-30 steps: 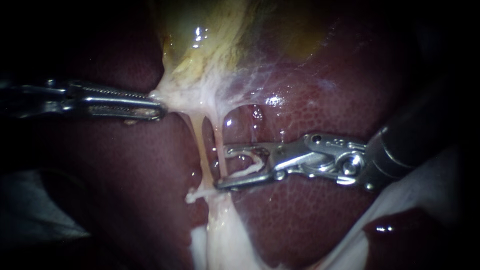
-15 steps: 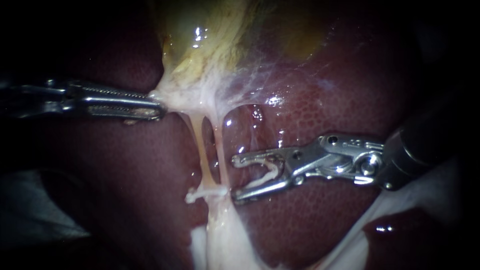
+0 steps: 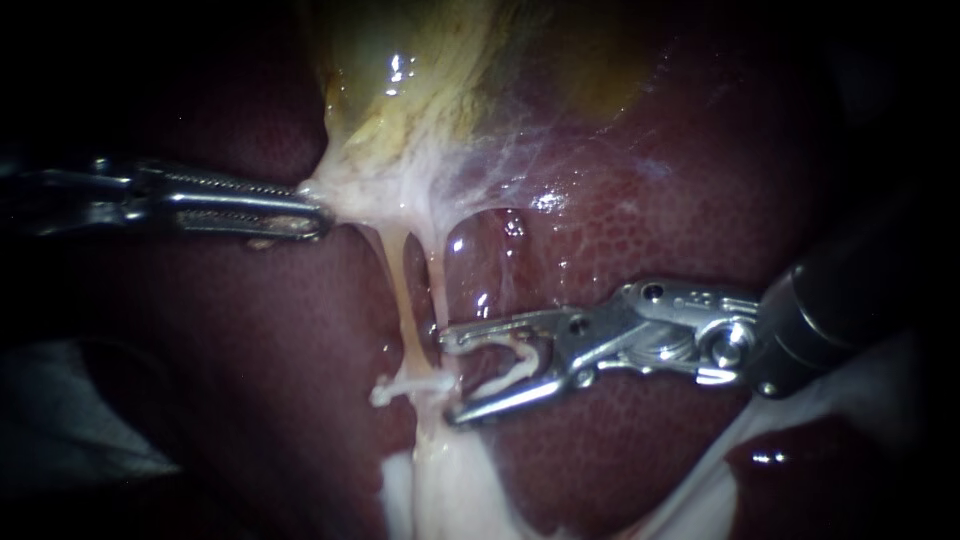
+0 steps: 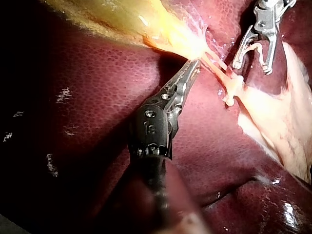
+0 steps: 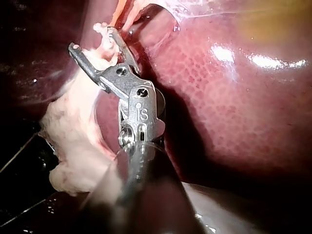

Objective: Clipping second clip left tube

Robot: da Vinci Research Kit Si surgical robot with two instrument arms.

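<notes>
My left instrument (image 3: pixel 318 214) comes in from the left, its jaws shut on pale tissue at the gallbladder's (image 3: pixel 420 90) lower end, pulling it leftward. Two thin tubes hang down from there: the pale left tube (image 3: pixel 404 300) and the pinker right tube (image 3: pixel 438 285). A white clip (image 3: pixel 405 385) sits across the left tube low down. My right instrument (image 3: pixel 450 375) has open jaws carrying a white clip (image 3: pixel 522 362), with the tips right beside the tubes, near the seated clip. The left wrist view shows my left instrument (image 4: pixel 193 67) on the tissue; the right wrist view shows my right instrument (image 5: pixel 92 41) open.
Dark red liver (image 3: pixel 640 230) lies behind and around the tubes. A wide band of pale tissue (image 3: pixel 440 480) runs down below the seated clip. White material (image 3: pixel 800 420) shows under the right instrument's shaft.
The right instrument's open jaws stood around the tubes, drew back to the right, then came left again, lower, near the seated clip. The left instrument held still.
</notes>
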